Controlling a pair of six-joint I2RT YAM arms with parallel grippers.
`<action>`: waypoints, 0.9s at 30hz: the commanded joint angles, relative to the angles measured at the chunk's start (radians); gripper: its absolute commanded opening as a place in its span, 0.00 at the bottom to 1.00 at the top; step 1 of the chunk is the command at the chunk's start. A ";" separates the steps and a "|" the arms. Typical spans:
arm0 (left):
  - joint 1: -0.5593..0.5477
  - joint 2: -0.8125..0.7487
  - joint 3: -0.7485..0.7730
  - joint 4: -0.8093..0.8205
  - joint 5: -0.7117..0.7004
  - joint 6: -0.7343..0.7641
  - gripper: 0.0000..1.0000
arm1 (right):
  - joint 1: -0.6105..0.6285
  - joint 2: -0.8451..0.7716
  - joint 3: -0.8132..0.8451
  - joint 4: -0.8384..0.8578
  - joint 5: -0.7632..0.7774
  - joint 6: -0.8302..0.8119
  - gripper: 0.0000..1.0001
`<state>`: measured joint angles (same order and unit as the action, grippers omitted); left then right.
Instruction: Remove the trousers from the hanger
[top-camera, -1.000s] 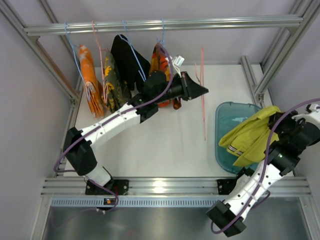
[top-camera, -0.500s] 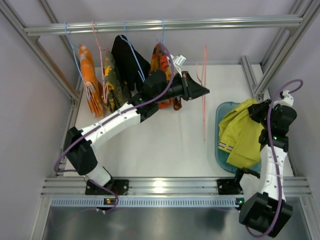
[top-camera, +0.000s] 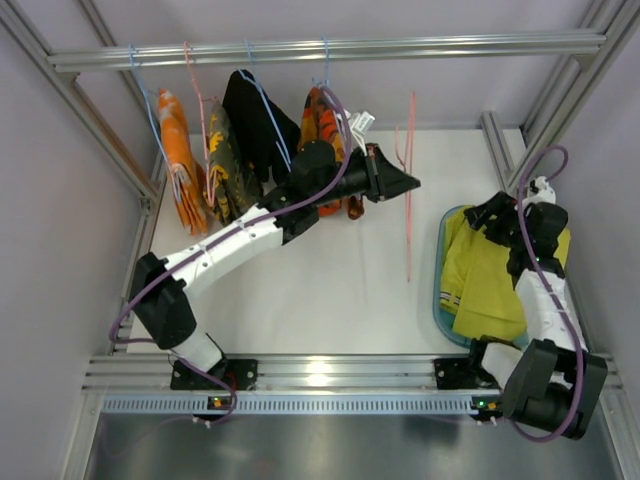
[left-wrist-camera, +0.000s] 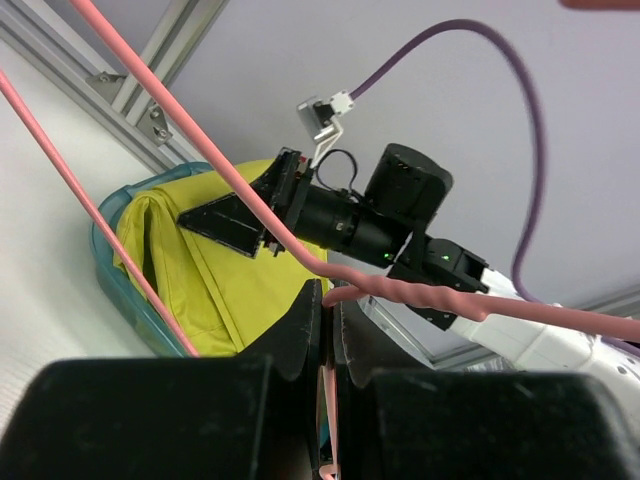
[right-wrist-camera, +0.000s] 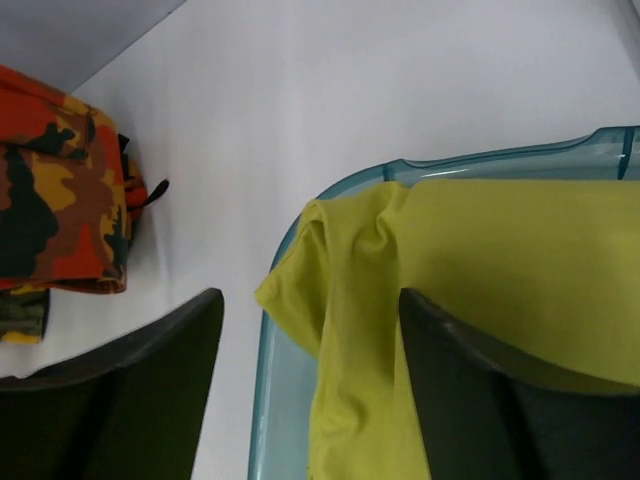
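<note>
The yellow trousers (top-camera: 488, 290) lie in a loose heap in the blue-green tub (top-camera: 438, 275) on the right side of the white table (top-camera: 330, 290). They are off the pink hanger (top-camera: 408, 230), which is bare and sits just to the left of the tub. The right gripper (top-camera: 488, 215) hangs just above the far end of the trousers with its two fingers apart, and nothing is between them (its own camera looks down past both dark fingers (right-wrist-camera: 150, 370) onto the yellow cloth and the tub's rim). The left gripper (top-camera: 410, 182) reaches out over the middle of the table. Its fingers are pinched tight together on the thin wire of the hanger, near the twisted part below the hook. Behind the left arm, four other pieces of clothing hang in a row from the metal rail (top-camera: 450, 42) at the back: an orange one (top-camera: 175, 160), a dark patchy one (top-camera: 225, 165), a black one (top-camera: 255, 115) and an orange patchy one (top-camera: 322, 125), which is right beside the left arm.
</note>
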<state>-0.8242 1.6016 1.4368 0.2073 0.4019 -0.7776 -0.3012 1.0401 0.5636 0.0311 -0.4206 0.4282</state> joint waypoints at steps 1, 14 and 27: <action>-0.006 0.012 0.036 0.017 -0.012 0.029 0.00 | 0.011 -0.102 0.105 0.007 -0.046 -0.037 0.75; -0.038 0.106 0.140 -0.008 -0.071 0.023 0.00 | 0.017 -0.382 0.323 -0.356 -0.516 -0.102 0.99; -0.105 0.162 0.206 -0.026 -0.173 0.024 0.00 | 0.218 -0.396 0.300 -0.444 -0.342 -0.166 0.78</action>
<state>-0.9180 1.7531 1.5848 0.1658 0.2707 -0.7639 -0.1421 0.6296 0.8635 -0.4122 -0.8356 0.2958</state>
